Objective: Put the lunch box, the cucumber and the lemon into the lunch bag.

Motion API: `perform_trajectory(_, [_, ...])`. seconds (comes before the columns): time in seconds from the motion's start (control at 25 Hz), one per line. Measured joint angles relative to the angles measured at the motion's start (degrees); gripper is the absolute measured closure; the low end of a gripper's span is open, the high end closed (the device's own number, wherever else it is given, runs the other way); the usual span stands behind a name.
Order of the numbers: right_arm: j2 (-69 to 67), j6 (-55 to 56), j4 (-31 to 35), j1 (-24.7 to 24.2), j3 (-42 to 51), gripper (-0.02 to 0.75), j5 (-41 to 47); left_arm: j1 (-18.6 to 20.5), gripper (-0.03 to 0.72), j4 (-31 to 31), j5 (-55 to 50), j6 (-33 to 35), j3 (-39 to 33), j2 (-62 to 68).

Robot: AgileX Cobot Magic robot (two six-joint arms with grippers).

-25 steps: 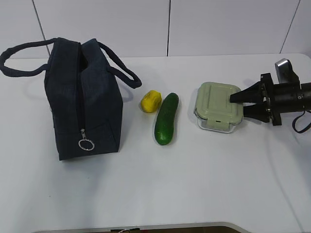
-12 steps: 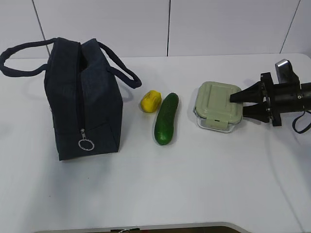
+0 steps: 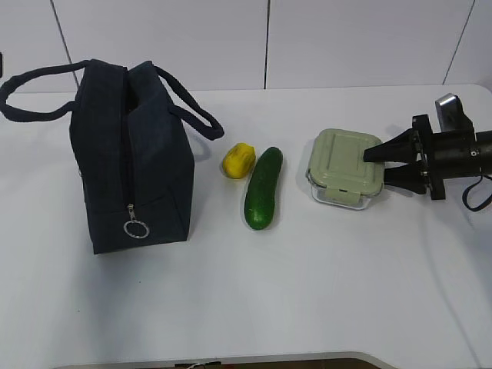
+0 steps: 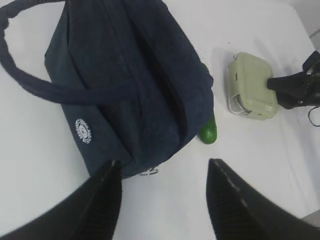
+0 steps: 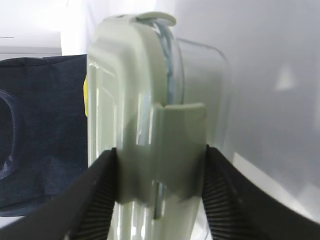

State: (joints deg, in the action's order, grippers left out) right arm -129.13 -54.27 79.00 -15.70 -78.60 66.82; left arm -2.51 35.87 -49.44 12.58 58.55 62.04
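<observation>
The right gripper [image 3: 377, 164] is closed on the lunch box [image 3: 344, 167], one finger [image 5: 97, 200] on the sage-green lid and the other under the lid's latch, gripping its near end. Beyond the box lie the cucumber [image 3: 263, 187] and the lemon [image 3: 238, 160], with the navy lunch bag [image 3: 131, 157] farthest away on the white surface [image 3: 307, 292]. The left gripper [image 4: 162, 200] hangs half-open and empty above the bag's ring-pull end.

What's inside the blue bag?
The bag is partly unzipped on top, but the gap shows only darkness, so its contents cannot be seen. The lemon, cucumber and lunch box are all outside, on the table.
</observation>
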Motion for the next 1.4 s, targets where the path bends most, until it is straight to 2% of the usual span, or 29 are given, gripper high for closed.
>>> perform_trajectory(0.2, [0.0, 0.1, 0.0, 0.0, 0.0, 0.341, 0.0, 0.0, 0.294, 2.9, 0.1, 0.0, 5.2, 8.0])
perform_trajectory(0.52, [0.0, 0.1, 0.1, 0.0, 0.0, 0.341, 0.0, 0.0, 0.259, 3.8, -3.1, 0.1, 11.8, 18.7])
perform_trajectory(1.04, [0.0, 0.1, 0.2, 0.0, 0.0, 0.342, 0.0, 0.0, 0.253, 5.0, -3.8, 0.2, 12.6, 27.2])
perform_trajectory(1.4, [0.0, 0.1, 0.2, 0.0, 0.0, 0.342, -0.1, 0.0, 0.253, 8.0, -2.7, 0.5, 12.9, 31.3])
